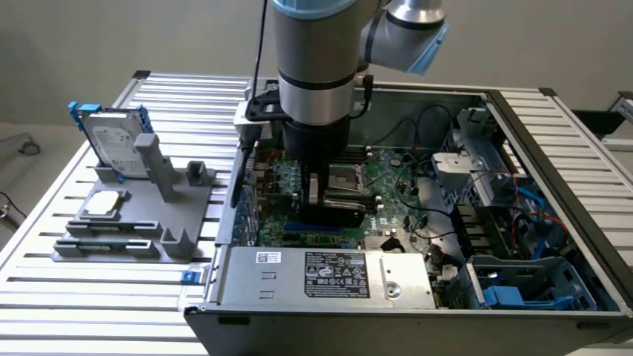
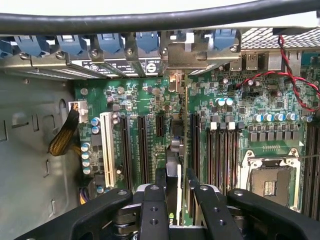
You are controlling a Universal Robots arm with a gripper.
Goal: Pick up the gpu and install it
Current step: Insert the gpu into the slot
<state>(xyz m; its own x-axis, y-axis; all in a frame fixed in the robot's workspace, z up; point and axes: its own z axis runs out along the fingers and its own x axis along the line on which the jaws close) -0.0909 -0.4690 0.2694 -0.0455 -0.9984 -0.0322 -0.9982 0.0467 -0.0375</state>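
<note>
Gripping gpu [image 2: 174,150]: gripper [image 2: 176,192] jaws clamped on the card's two faces; card upright, seen edge-on betw the fingers.
gpu pos: inside open case [image 1: 396,330], low over motherboard [image 2: 225,95]; silver end bracket [image 2: 175,82] up near the rear slot row. Can't tell if the edge connector is in a slot.
Neighbours: black expansion slots [image 2: 142,150] one side, memory slots [image 2: 215,150] other side, both just beside the card.
Risk 1: lateral offset → connector lands on slot wall or adjacent parts, pins or board damaged under push.
Risk 2: end bracket catches rear frame or blue latches [image 2: 110,42] → card tilts, seats only at one end.
Risk 3: grip on smooth cover → card slips or rotates in jaws under insertion force.
Risk 4: red/black wires [image 2: 295,82] and black cable [image 2: 150,20] nearby; snag looks unlikely.
Bystanders: hard drive [image 1: 111,141] on grey fixture [image 1: 129,222], outside case at exterior view's left, well apart.
</note>
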